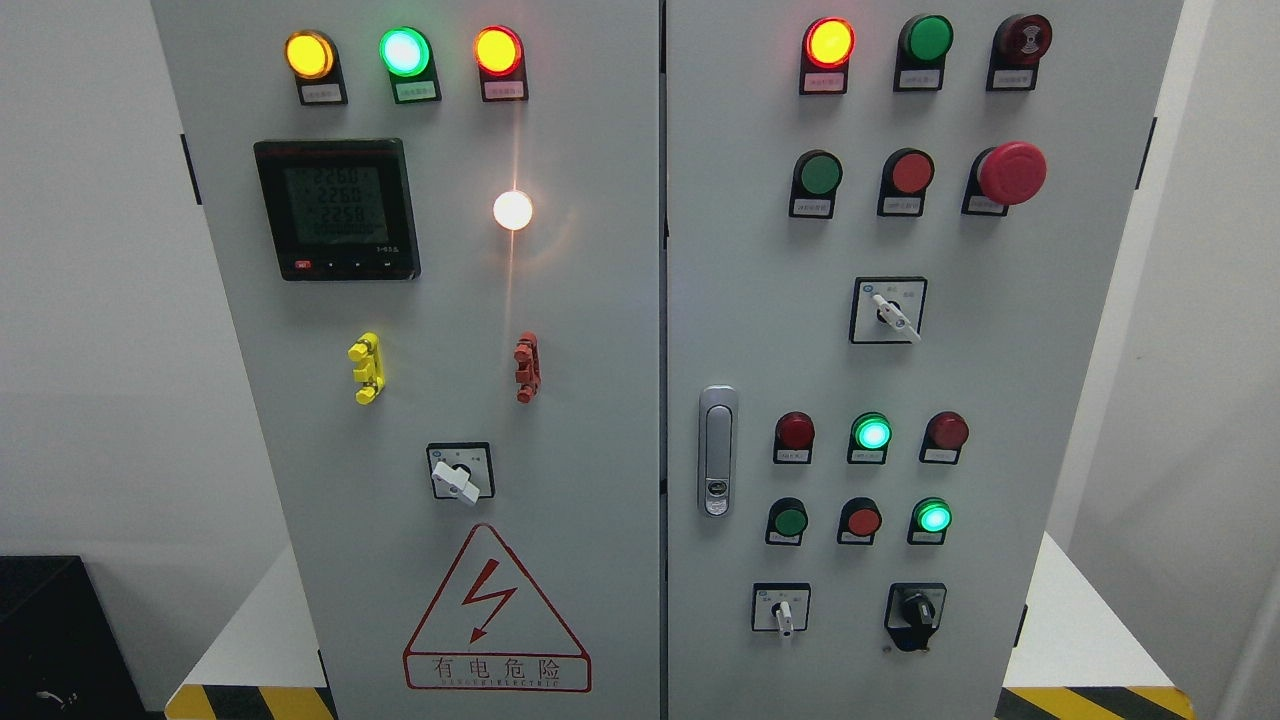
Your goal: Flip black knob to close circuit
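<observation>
The black knob [916, 612] sits at the lower right of the grey cabinet's right door [1050, 420], its handle pointing straight down. To its left on the same row is a small white-handled selector [781, 610]. Neither of my hands shows anywhere in the head view, and no arm enters from either side.
Above the knob are rows of round lamps and buttons, two lit green [872, 433] [934, 516]. A silver door latch [717, 450] stands left of them. A red mushroom stop button [1011, 172] juts out at upper right. The left door carries a meter [337, 208] and a white selector [458, 479].
</observation>
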You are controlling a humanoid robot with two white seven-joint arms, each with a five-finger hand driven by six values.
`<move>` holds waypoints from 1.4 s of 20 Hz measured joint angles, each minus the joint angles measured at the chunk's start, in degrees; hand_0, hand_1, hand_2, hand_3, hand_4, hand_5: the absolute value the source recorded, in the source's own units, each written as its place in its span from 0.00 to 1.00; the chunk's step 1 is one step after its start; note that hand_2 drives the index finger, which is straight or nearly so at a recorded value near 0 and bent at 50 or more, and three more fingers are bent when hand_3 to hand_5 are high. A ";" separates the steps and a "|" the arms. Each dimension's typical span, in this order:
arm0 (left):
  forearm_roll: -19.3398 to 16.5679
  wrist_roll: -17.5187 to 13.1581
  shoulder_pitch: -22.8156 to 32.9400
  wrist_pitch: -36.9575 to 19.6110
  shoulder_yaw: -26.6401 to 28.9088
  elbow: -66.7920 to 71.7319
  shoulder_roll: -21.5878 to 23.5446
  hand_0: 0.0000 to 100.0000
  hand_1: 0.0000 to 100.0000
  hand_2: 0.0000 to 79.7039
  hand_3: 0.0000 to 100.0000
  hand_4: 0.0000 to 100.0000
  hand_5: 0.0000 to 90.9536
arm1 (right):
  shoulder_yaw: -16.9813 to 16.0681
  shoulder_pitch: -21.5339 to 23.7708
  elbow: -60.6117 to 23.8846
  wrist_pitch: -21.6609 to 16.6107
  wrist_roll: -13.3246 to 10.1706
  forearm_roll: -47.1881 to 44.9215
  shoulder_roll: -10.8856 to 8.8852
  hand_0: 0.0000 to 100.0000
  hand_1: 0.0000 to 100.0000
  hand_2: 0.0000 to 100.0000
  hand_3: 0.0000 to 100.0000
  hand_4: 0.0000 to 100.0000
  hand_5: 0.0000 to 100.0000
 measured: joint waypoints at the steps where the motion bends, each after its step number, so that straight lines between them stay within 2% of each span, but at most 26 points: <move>1: 0.00 0.00 0.00 0.00 0.00 0.00 0.00 0.12 0.56 0.00 0.00 0.00 0.00 | 0.01 0.00 0.01 0.00 0.00 0.00 0.00 0.00 0.16 0.00 0.00 0.00 0.00; 8: 0.00 0.00 0.00 0.00 0.00 0.00 0.00 0.12 0.56 0.00 0.00 0.00 0.00 | 0.12 0.00 -0.08 0.00 -0.01 0.00 0.00 0.00 0.16 0.00 0.00 0.00 0.00; 10: 0.00 0.00 0.00 0.00 0.00 0.00 0.00 0.12 0.56 0.00 0.00 0.00 0.00 | 0.33 0.09 -0.63 0.00 -0.71 0.00 -0.01 0.00 0.16 0.00 0.01 0.00 0.00; 11: 0.00 0.00 0.00 0.00 0.00 0.00 0.00 0.12 0.56 0.00 0.00 0.00 0.00 | 0.73 0.26 -1.13 0.00 -1.24 0.00 -0.02 0.00 0.16 0.01 0.04 0.00 0.00; 12: 0.00 0.00 0.00 0.00 0.00 0.00 0.00 0.12 0.56 0.00 0.00 0.00 0.00 | 1.24 0.54 -1.74 0.00 -1.85 0.00 -0.04 0.00 0.15 0.06 0.11 0.03 0.00; 13: 0.00 0.00 0.00 0.00 0.00 0.00 0.00 0.12 0.56 0.00 0.00 0.00 0.00 | 1.95 0.89 -2.33 0.00 -2.62 0.01 -0.08 0.00 0.15 0.13 0.18 0.10 0.00; 14: 0.00 0.00 0.00 0.00 0.00 0.00 0.00 0.12 0.56 0.00 0.00 0.00 0.00 | 2.57 1.18 -2.74 0.00 -3.48 0.02 -0.11 0.00 0.15 0.15 0.20 0.12 0.00; 15: 0.00 0.00 0.00 0.00 0.00 0.00 0.00 0.12 0.56 0.00 0.00 0.00 0.00 | 3.36 1.45 -3.00 0.00 -4.46 0.04 -0.14 0.00 0.15 0.22 0.27 0.21 0.02; 16: 0.00 0.00 0.00 0.00 0.00 0.00 0.00 0.12 0.56 0.00 0.00 0.00 0.00 | 4.24 1.69 -3.10 0.00 -5.40 0.05 -0.20 0.00 0.15 0.28 0.34 0.30 0.12; 18: 0.00 0.00 0.00 0.00 0.00 0.00 0.00 0.12 0.56 0.00 0.00 0.00 0.00 | 5.86 2.00 -3.01 0.00 -7.59 0.27 -0.31 0.00 0.15 0.35 0.44 0.37 0.24; 19: 0.00 0.00 0.00 0.00 0.00 0.00 0.00 0.12 0.56 0.00 0.00 0.00 0.00 | 6.63 2.11 -3.14 0.00 -8.56 0.63 -0.36 0.00 0.15 0.39 0.52 0.46 0.31; 20: 0.00 0.00 0.00 0.00 0.00 0.00 0.00 0.12 0.56 0.00 0.00 0.00 0.00 | 7.30 2.24 -4.16 0.01 -9.49 1.27 -0.45 0.00 0.15 0.43 0.60 0.53 0.39; 21: 0.00 0.00 0.00 0.00 0.00 0.00 0.00 0.12 0.56 0.00 0.00 0.00 0.00 | 7.97 2.23 -5.84 -0.01 -10.10 1.91 -0.55 0.00 0.15 0.49 0.68 0.63 0.53; 22: 0.00 0.00 0.00 0.00 0.00 0.00 0.00 0.12 0.56 0.00 0.00 0.00 0.00 | 8.54 2.27 -7.11 -0.13 -10.86 2.70 -0.64 0.00 0.15 0.51 0.71 0.65 0.56; 23: 0.00 0.00 0.00 0.00 0.00 0.00 0.00 0.12 0.56 0.00 0.00 0.00 0.00 | 9.04 2.33 -7.88 -0.37 -11.89 3.78 -0.70 0.00 0.15 0.59 0.78 0.71 0.67; 25: 0.00 0.00 0.00 0.00 0.00 0.00 0.00 0.12 0.56 0.00 0.00 0.00 0.00 | 9.97 2.46 -9.41 -1.20 -13.85 6.29 -0.84 0.00 0.16 0.67 0.84 0.76 0.77; 28: 0.00 0.00 0.00 0.00 0.00 0.00 0.00 0.12 0.56 0.00 0.00 0.00 0.00 | 11.08 2.42 -12.62 -2.69 -17.89 11.47 -1.01 0.00 0.18 0.77 0.93 0.81 0.86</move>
